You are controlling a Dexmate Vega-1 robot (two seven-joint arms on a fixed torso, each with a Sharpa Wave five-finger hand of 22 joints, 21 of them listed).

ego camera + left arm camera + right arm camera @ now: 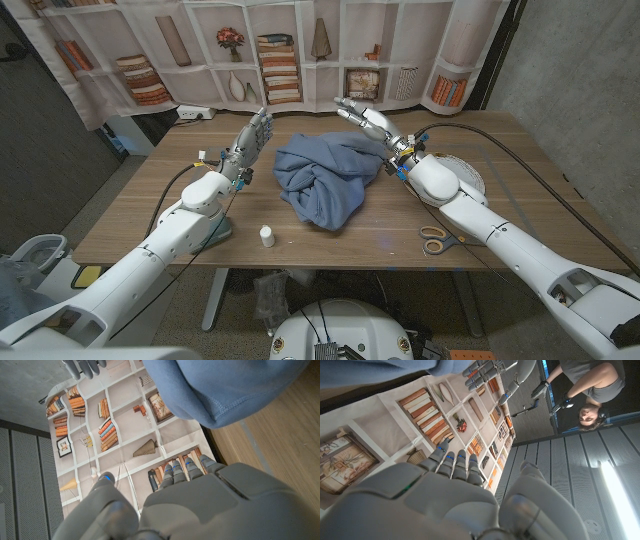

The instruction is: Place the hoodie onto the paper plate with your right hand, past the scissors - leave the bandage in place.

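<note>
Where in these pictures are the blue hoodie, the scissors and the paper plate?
hoodie [325, 180], head view, middle of the crumpled blue heap.
scissors [435, 241], head view, on the orange handles near the table's front edge.
paper plate [470, 178], head view, bare white rim showing beside the right arm.

Hoodie [328, 180] heaped at mid-bench [520, 200]; paper plate [468, 172] to its right, partly hidden under the right arm; scissors [436, 240] at near right, nearer than the plate; bandage [267, 236] near the front edge, left of and nearer than the hoodie; left hand [250, 139] at the hoodie's far left; right hand [367, 120] at its far right edge; backdrop of printed shelves [280, 60] behind the bench.
</note>
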